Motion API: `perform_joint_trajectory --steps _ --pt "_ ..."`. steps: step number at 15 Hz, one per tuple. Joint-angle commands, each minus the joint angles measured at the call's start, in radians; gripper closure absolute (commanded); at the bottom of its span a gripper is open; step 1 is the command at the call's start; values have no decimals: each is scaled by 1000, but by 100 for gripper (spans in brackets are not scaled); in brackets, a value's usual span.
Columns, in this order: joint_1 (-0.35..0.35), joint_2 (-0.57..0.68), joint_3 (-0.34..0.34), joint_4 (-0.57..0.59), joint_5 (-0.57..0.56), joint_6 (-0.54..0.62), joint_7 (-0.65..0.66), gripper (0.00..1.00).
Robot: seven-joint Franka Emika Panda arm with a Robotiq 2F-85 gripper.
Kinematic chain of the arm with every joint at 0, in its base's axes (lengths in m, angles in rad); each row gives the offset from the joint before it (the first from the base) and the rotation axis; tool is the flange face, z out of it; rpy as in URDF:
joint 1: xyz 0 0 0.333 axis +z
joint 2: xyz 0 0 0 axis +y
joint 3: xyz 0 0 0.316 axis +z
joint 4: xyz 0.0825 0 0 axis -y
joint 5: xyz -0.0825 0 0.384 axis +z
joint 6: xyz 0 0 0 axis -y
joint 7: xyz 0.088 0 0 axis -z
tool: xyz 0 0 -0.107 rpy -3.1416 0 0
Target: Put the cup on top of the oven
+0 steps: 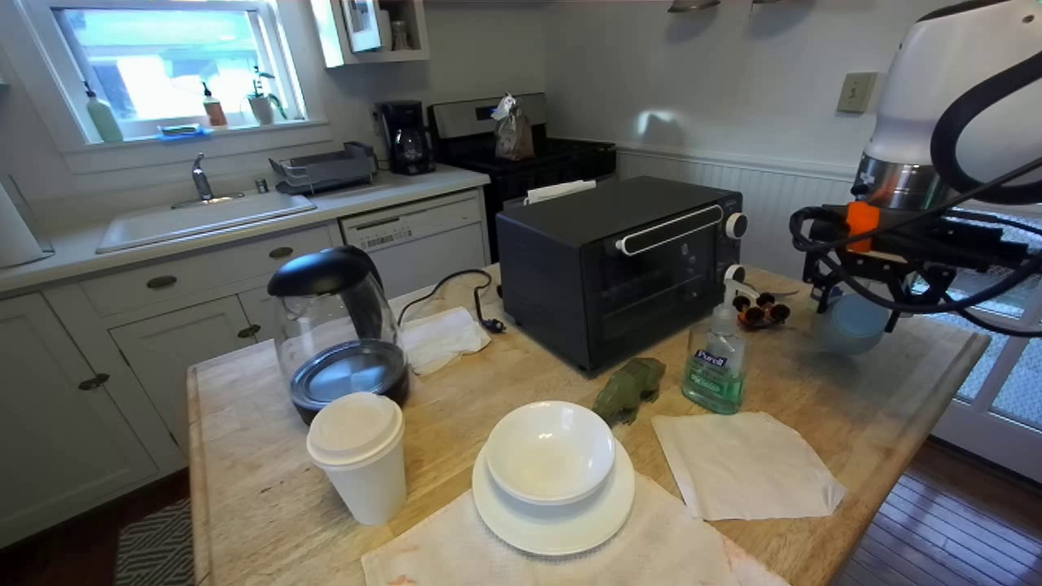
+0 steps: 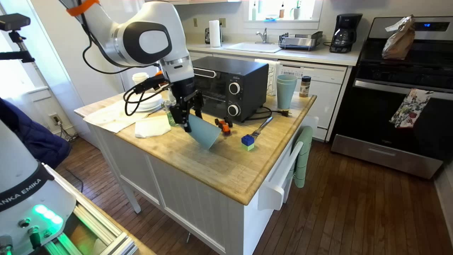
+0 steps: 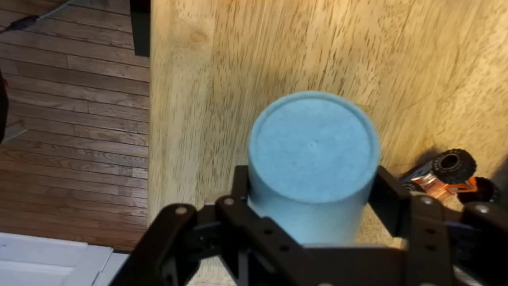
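Cup (image 2: 204, 131) in front of the oven (image 1: 621, 273), off toward the knob end, low over the counter (image 2: 226, 166) and tilted, narrow base up, wider end down. In the grasp of the tool (image 3: 311, 182), pinched across the walls close to the base. Hard to say whether touching the counter at the lower edge. Probably light, by the look of it plain plastic: stiff enough to keep shape, with some give under a hard squeeze, unlikely to break, perhaps slick on the smooth taper. A good place to hold, near the stiffer closed end, but calling for steady rather than strong pressure, for fear of slipping along the slope. Next, likely, to be set down gently on the counter, close to where it is now, with due care for the toy car (image 2: 224, 126) just in front of the oven
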Motion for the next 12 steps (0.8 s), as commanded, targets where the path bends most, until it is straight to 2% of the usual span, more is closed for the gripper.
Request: perform_joint_trajectory --steps 1,3,12 --pt "-26 16 6 -17 -70 67 27 50" --pt "-19 21 10 -19 -3 44 -30 50" --pt "-10 68 5 -3 97 36 -93 50"
